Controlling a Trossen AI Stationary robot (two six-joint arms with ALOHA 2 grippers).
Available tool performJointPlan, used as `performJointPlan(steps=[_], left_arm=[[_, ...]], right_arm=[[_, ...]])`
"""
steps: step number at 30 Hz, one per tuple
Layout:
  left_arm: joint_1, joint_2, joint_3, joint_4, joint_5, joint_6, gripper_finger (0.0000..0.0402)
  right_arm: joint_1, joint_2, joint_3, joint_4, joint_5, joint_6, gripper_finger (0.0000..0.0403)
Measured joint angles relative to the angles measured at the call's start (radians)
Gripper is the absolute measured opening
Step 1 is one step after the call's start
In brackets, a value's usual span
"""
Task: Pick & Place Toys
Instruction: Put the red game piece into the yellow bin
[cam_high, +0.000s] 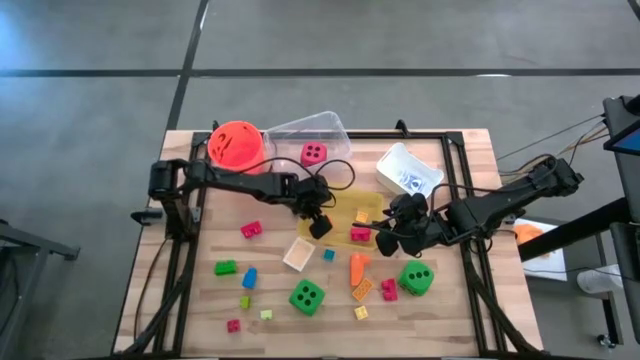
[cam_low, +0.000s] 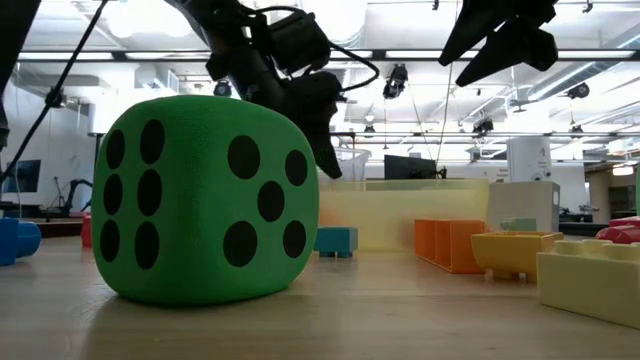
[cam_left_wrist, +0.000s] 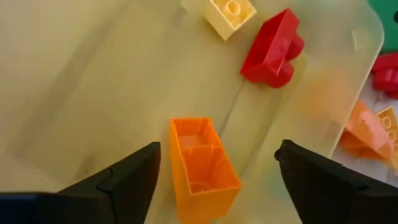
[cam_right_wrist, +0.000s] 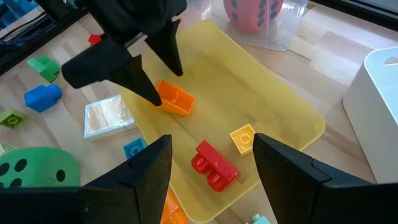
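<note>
A yellow tray (cam_high: 372, 208) lies mid-table with three toys in it: an orange block (cam_left_wrist: 202, 162) lying on its side with its hollow facing up, a red block (cam_right_wrist: 214, 165) and a small yellow block (cam_right_wrist: 242, 138). My left gripper (cam_left_wrist: 217, 180) hangs open just above the tray's left part. Its fingers stand on either side of the orange block, apart from it. My right gripper (cam_right_wrist: 211, 146) hovers open above the tray's near right end, over the red block, with nothing in it.
An orange bucket (cam_high: 237, 143), a clear tray (cam_high: 325, 128) holding a pink die (cam_high: 313, 153) and a white tray (cam_high: 408, 170) stand along the far side. Two green dice (cam_high: 307, 296) (cam_high: 416, 277) and several small loose blocks lie on the near half.
</note>
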Motion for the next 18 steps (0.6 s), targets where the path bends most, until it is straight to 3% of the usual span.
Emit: performJointPlan(steps=[11, 18], left_arm=[[0.018, -0.066, 0.042, -0.045, 0.0, 0.038, 0.0333], [0.02, -0.146, 0.042, -0.133, -0.005, 0.047, 0.031]], right_arm=[[0.0, 0.001, 0.0, 0.0, 0.022, 0.007, 0.0221], [0.0, 0.001, 0.0, 0.0, 0.023, 0.01, 0.0221]])
